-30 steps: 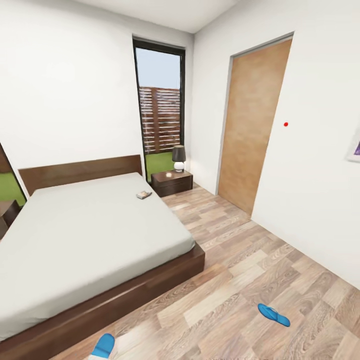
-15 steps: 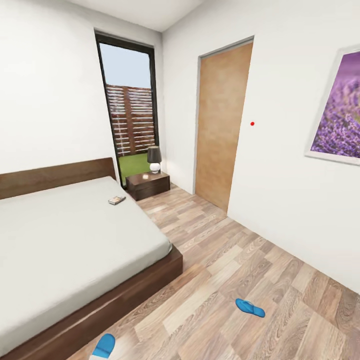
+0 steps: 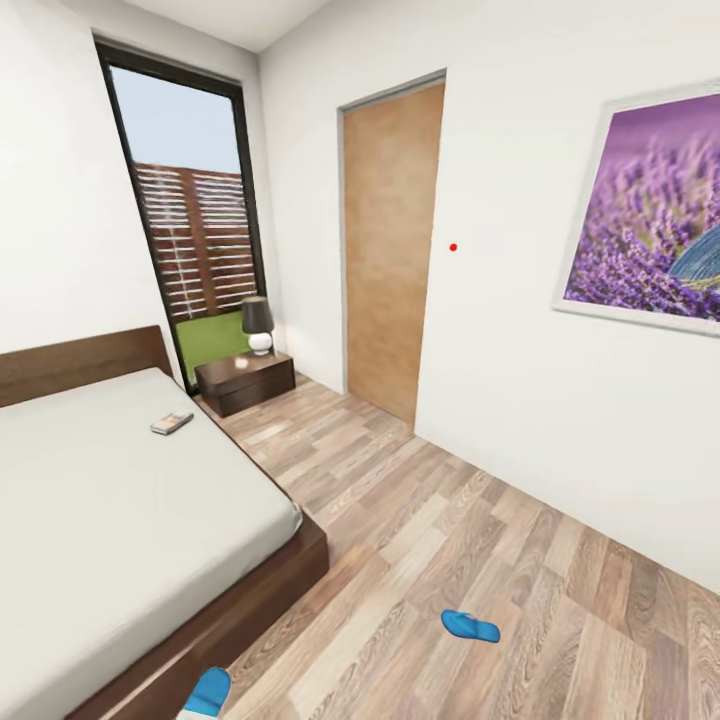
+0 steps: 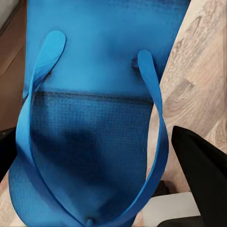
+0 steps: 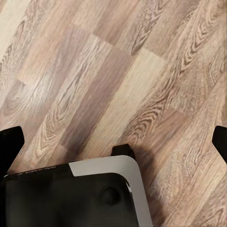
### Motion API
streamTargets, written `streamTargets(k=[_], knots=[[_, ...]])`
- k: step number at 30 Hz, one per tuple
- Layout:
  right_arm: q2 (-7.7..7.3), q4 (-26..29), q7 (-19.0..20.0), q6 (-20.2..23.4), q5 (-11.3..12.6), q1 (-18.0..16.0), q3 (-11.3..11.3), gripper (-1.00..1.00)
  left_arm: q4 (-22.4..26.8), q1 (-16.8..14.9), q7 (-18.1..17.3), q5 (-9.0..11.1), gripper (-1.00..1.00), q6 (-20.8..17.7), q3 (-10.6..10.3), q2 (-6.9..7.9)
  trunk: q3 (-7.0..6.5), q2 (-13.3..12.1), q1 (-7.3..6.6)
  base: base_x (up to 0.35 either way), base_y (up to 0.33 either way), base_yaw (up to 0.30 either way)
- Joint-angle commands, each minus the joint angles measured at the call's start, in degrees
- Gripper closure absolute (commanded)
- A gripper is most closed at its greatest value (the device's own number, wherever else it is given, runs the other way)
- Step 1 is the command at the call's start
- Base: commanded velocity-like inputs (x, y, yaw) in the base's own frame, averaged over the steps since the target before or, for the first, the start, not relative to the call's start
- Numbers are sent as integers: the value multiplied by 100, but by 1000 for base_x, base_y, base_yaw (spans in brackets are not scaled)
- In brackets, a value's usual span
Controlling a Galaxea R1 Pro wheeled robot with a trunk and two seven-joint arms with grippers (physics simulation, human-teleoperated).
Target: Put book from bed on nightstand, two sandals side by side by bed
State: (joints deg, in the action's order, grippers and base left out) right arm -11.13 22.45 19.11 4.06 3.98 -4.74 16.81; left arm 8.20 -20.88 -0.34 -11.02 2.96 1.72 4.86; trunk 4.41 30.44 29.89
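Note:
A blue sandal (image 4: 94,94) sits between the black fingers of my left gripper (image 4: 92,146), which is shut on it; its tip also shows at the bottom edge as the sandal (image 3: 208,692) in the head view. The other sandal (image 3: 470,627) lies flat on the wood floor, well away from the bed (image 3: 120,500). The book (image 3: 172,423) rests on the grey mattress near the headboard. A dark nightstand (image 3: 245,382) stands beyond the bed under the window. My right gripper (image 5: 116,137) hangs open over bare floor.
A lamp (image 3: 258,325) stands on the nightstand. A closed wooden door (image 3: 392,250) and a purple picture (image 3: 650,210) are on the right wall. Wood floor (image 3: 480,520) stretches between the bed and that wall. Part of my base (image 5: 71,198) shows below the right gripper.
The camera has swung to the right, so bed, window and door have shifted left in the picture. The held sandal keeps its place at the bottom edge.

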Motion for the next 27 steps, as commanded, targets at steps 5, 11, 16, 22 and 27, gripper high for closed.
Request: streamTargets(k=[5, 11, 16, 22, 27], knots=[[4, 5, 34, 43, 42, -6, 33, -100, -2, -4, -10, -49, 100, 21, 21, 2, 11, 9, 5, 313, 129, -296], [4, 4, 32, 43, 42, -7, 33, -100, -2, -4, -10, -49, 100, 21, 21, -2, 11, 9, 5, 286, 166, -297], [6, 3, 35, 43, 42, -5, 33, -100, -2, -4, -10, -49, 100, 21, 21, -2, 11, 9, 5, 248, 78, -297], [6, 5, 40, 43, 42, -6, 33, -100, -2, -4, -10, -49, 100, 21, 21, -3, 11, 9, 5, 215, 77, -297], [6, 5, 40, 43, 42, -8, 33, -100, -2, -4, -10, -49, 100, 21, 21, -3, 11, 9, 5, 242, 167, -297]])
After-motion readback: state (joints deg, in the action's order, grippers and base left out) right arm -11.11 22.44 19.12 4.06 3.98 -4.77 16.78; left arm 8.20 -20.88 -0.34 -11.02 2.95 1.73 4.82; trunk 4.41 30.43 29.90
